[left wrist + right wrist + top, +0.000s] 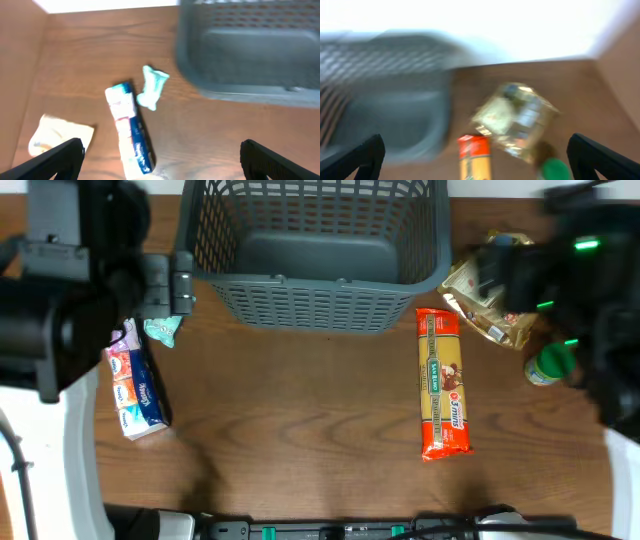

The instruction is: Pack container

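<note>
**Both arms poised, nothing packed yet**

The container (315, 250) sat at the table's (300, 440) far edge, nothing visible inside. The right jaws hung wide above the crinkly gold bag (517, 120), beside the spaghetti packet (443, 383). The left jaws, equally wide, overlooked the tissue pack (131, 132). The bag looked best pinched across its middle, then lifted well clear of the rim.

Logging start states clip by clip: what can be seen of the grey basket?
The container is a large dark grey plastic basket, rectangular, with slotted lattice walls, a thick rim and a solid floor. It stands upright on the wooden table at the far middle, opening up, nothing visible inside. The pasta packet lies close by one front corner.
</note>
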{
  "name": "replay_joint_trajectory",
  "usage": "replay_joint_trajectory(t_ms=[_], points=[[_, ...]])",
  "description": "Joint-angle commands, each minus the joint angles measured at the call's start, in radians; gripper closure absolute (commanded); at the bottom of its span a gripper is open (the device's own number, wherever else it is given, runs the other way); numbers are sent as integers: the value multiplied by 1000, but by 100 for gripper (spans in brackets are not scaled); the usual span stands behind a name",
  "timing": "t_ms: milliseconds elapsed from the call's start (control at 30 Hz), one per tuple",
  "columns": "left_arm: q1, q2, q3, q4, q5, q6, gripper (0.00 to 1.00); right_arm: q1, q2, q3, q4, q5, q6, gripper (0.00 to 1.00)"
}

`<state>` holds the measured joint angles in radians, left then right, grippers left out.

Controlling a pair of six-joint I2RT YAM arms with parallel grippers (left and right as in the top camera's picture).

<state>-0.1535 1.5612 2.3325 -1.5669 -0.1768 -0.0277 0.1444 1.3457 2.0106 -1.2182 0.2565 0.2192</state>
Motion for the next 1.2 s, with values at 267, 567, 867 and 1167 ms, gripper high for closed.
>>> replay_joint_trajectory(t_ms=[267, 567, 867, 1167], points=[[20, -24, 9, -12, -72, -90, 1, -591, 268, 16, -2, -484, 233, 1], [20, -24, 9, -10, -80, -90, 1, -694, 602, 15, -99, -549, 236, 1], [105, -21, 9, 5, -67, -116, 2, -694, 818, 15, -102, -549, 175, 1], [295, 9, 8, 44, 16, -55, 1, -687, 869, 4, -16, -548, 136, 1]])
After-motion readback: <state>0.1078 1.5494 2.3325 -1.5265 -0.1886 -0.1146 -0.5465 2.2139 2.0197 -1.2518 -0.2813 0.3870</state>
